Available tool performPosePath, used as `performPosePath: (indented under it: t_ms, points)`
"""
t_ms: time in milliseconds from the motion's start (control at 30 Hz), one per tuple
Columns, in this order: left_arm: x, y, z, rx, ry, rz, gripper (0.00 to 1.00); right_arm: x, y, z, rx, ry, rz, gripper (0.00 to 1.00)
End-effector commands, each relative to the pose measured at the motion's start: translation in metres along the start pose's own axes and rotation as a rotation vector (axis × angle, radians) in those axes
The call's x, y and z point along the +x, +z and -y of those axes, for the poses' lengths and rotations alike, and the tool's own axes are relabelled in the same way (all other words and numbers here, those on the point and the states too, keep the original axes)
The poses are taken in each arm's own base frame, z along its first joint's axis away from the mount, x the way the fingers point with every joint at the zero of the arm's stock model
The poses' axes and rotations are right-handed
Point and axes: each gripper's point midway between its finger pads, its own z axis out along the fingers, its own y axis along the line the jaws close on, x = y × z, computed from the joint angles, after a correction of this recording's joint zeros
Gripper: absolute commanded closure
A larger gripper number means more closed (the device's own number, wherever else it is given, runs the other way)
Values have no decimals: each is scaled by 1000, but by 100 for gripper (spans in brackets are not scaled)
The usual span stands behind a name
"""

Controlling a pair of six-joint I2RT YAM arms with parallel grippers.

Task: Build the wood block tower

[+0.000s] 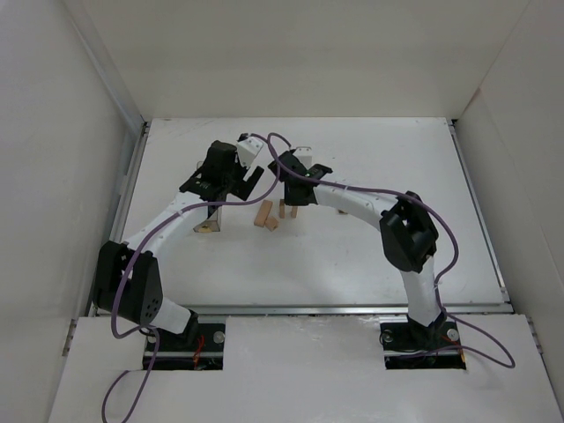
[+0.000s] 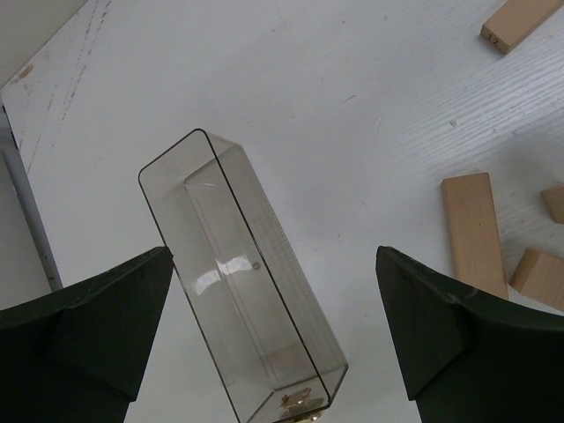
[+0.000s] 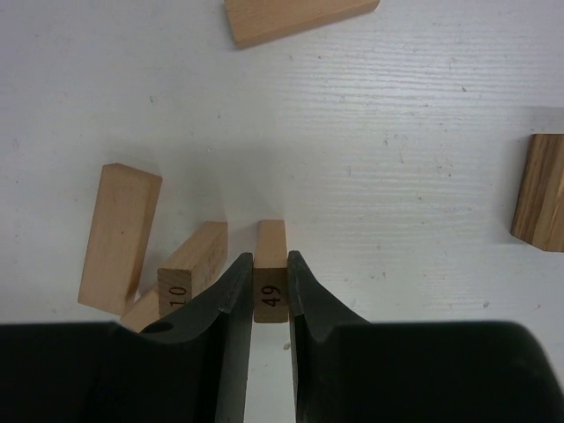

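Observation:
My right gripper point(image 3: 270, 275) is shut on a narrow wood block point(image 3: 271, 240) marked 49, which stands upright on the white table. Right beside it on the left is a block marked 10 point(image 3: 192, 261), with a tan plank point(image 3: 119, 236) lying flat next to that. From above, the loose wood blocks point(image 1: 264, 215) are clustered mid-table under the right gripper point(image 1: 293, 198). My left gripper point(image 2: 273, 260) is open and hangs above a clear plastic box point(image 2: 231, 264) without touching it. Four blocks point(image 2: 474, 231) lie to its right. No tower is in view.
The clear box point(image 1: 210, 220) stands left of the blocks. Another plank point(image 3: 295, 16) lies further out, and a darker wooden piece point(image 3: 539, 194) sits to the right. White walls surround the table point(image 1: 370, 256). A metal rail point(image 1: 130, 181) runs along its left edge.

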Motion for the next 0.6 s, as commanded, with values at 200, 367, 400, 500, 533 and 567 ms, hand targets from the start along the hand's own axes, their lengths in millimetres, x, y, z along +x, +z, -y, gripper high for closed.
performPosePath:
  t_ms: [200, 367, 400, 500, 533, 567]
  points:
    - [-21, -12, -10, -35, -3, 84, 0, 6, 1, -6, 18, -11, -22, 96]
    - [-21, -12, -10, -35, -3, 84, 0, 5, 1, -7, 18, -11, -22, 87]
    - [-21, -12, -10, -35, -3, 84, 0, 5, 1, -7, 18, -11, -22, 83]
    - [-17, -12, -8, -32, -1, 75, 0, 5, 1, -7, 18, -11, -22, 74]
    - [-17, -12, -8, -32, -1, 75, 0, 5, 1, -7, 18, -11, -22, 72]
    - [-17, -12, -8, -32, -1, 75, 0, 5, 1, -7, 18, -20, -22, 71]
